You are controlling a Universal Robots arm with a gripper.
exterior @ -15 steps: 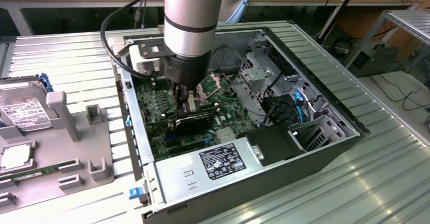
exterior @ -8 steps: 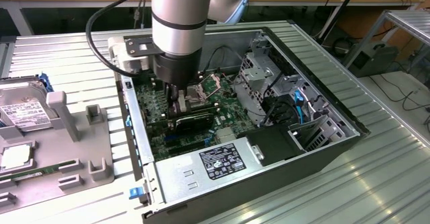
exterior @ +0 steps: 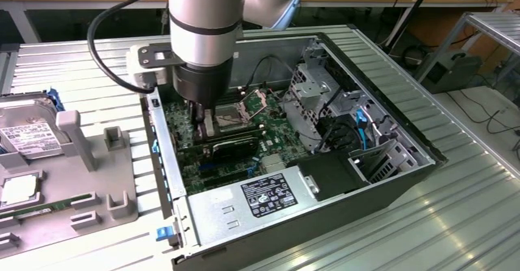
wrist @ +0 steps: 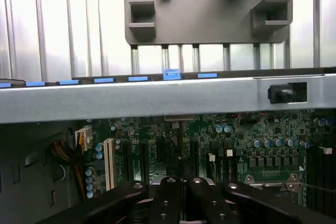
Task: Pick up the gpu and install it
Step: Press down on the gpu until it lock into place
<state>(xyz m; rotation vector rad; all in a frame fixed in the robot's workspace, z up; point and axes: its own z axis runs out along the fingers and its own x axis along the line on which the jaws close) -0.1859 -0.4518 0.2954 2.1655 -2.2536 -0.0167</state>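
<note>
Ribbed metal table (exterior: 455,210), open computer case (exterior: 390,131) on it, gripper (exterior: 201,120) with fingers closed together inside case above motherboard (exterior: 268,109), gpu (exterior: 231,143) seated just beside gripper.

1 computer case (exterior: 390,119) — 1 gpu (exterior: 231,142) — 1 hard drive (exterior: 28,136) — 1 grey fixture tray (exterior: 81,161) — 1 power supply (exterior: 252,201)

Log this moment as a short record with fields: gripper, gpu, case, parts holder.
gripper: down inside the open computer case, fingers shut, just above the motherboard
gpu: dark card lying across the motherboard below the gripper; whether it is gripped cannot be told
case: lies on its side, power supply at the near end
parts holder: grey, beside the case at the exterior view's left, hard drive on it
</note>
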